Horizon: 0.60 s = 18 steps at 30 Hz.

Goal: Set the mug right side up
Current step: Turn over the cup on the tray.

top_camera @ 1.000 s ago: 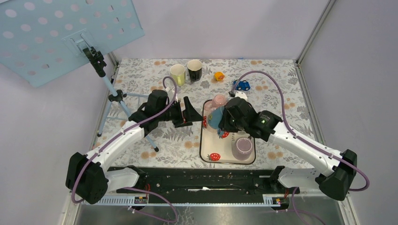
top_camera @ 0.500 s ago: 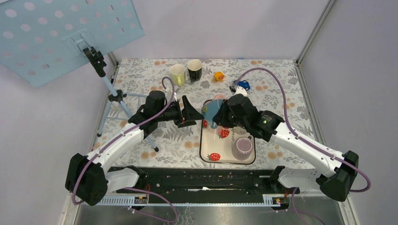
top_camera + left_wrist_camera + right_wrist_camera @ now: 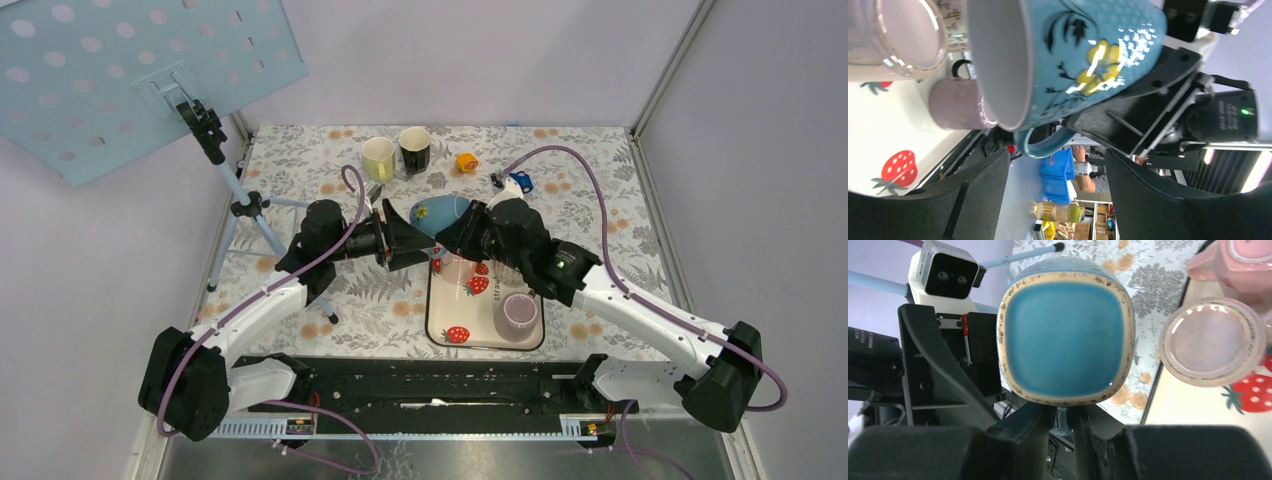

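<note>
Overhead camera looks down; both wrist cameras closely share the mug.

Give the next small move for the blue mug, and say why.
Probably close the left gripper on the blue mug: the right gripper holds it sideways by the handle, mouth toward the open left jaws, ready for a handover.

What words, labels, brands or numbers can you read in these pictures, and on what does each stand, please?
No text can be read for certain.
Tray: small dark print near the purple mug, too small to read.
Pale surface behind the blue mug: dark lettering, blurred.
Blue bin: red label, too small to read.
Blue mug: painted flowers only, no words.
</note>
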### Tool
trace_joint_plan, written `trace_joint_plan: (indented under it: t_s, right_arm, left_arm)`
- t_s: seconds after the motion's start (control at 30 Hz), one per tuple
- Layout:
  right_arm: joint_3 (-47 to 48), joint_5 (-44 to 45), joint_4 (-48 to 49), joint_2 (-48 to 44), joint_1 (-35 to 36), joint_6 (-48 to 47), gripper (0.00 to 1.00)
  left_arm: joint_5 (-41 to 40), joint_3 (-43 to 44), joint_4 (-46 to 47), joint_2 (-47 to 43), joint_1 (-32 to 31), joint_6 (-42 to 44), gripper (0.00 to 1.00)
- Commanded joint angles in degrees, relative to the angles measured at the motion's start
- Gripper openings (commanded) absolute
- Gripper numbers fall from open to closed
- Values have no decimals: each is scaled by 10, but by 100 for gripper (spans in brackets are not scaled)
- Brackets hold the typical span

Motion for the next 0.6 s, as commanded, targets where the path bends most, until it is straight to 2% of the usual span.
trace_joint_plan:
  t_s: [0.0,0.3,0.57]
  right_arm:
    - [-27,-42,185,-28,-17,45,0]
    - [-76,-113,318,-32,-52,103,0]
    - [-132,-175,474,-7,-61,179,0]
  left_arm:
    - [22,-11,133,-18,4,-74,72]
    - [10,-22,160,-21,3,-92,68]
    - [-2,-35,262,-9,3,-151,60]
